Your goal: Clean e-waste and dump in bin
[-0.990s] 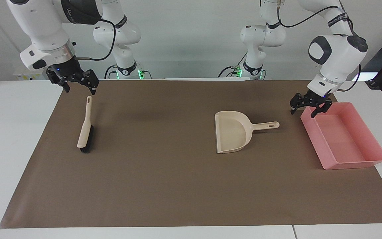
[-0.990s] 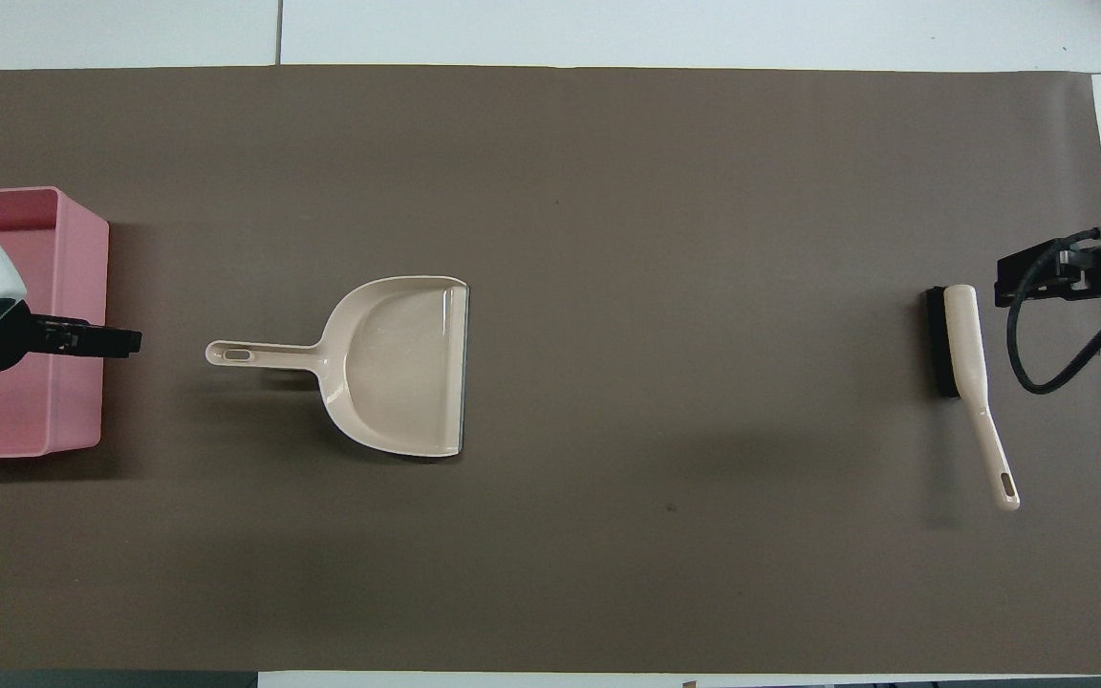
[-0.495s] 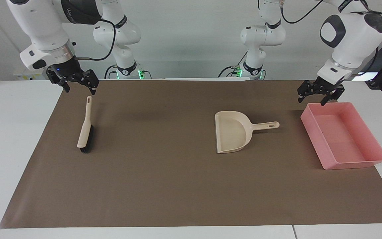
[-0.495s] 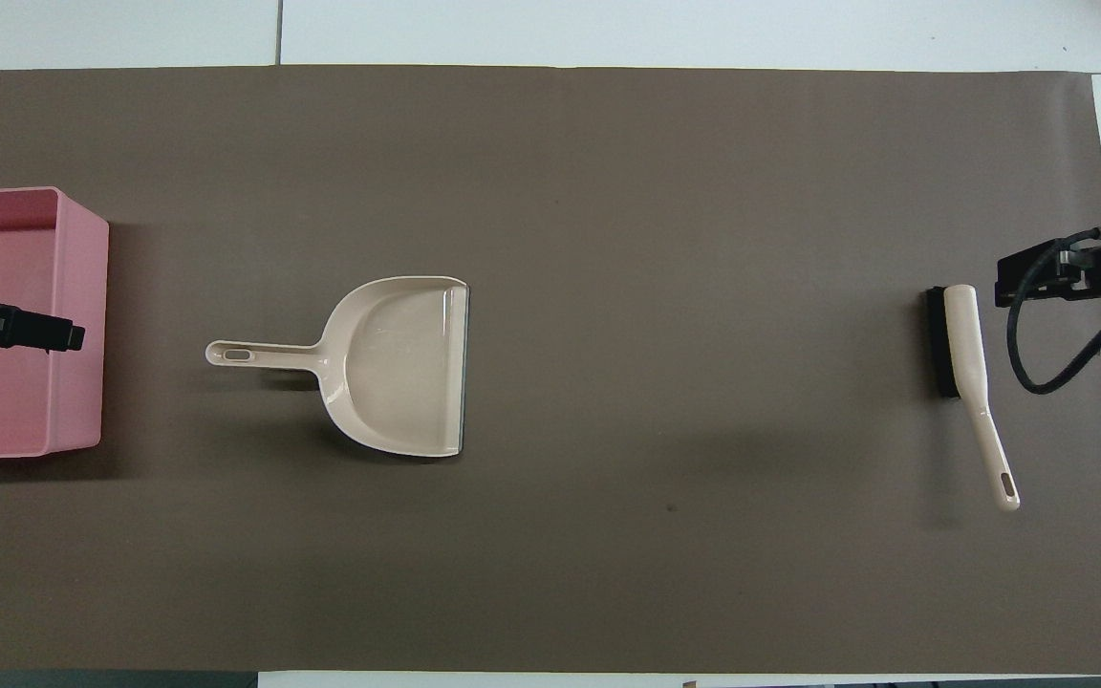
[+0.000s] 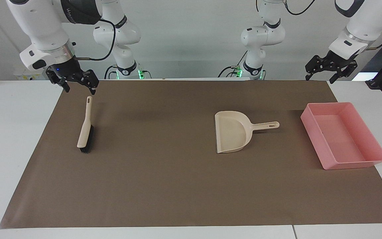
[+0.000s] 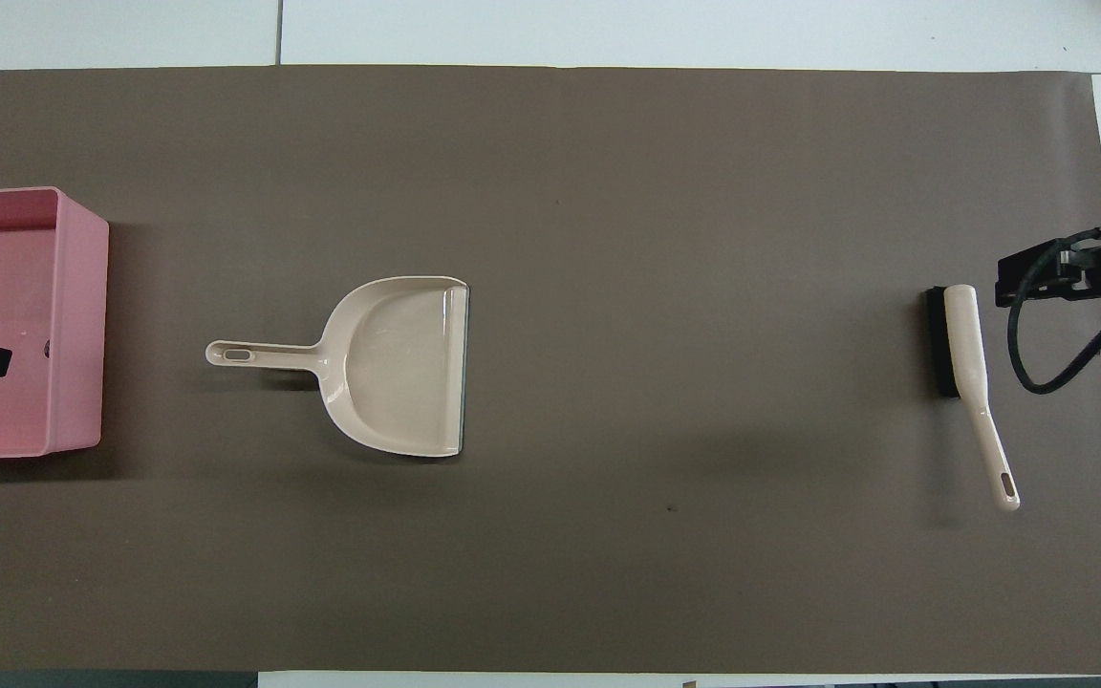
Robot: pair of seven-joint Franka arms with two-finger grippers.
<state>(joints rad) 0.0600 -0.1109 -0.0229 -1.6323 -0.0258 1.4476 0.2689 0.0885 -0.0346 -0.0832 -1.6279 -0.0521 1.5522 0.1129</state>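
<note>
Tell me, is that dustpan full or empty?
Empty. The dustpan lies flat on the mat with only its bare beige floor showing in both views, nothing in it, and no claw is holding it.

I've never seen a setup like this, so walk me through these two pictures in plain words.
These are two white robot arms at a table, each ending in a two-finger gripper. One picture faces the robots from across the table; the other looks down from above their end.

On the brown mat lie a brush, a beige dustpan and, at the left arm's end, a pink bin. A tiny dark speck shows in the bin from above; what it is, I cannot tell.

Nothing is held. The right gripper hangs open over the brush's side of the mat. The left gripper is open too, raised by the mat's corner near the bin.
</note>
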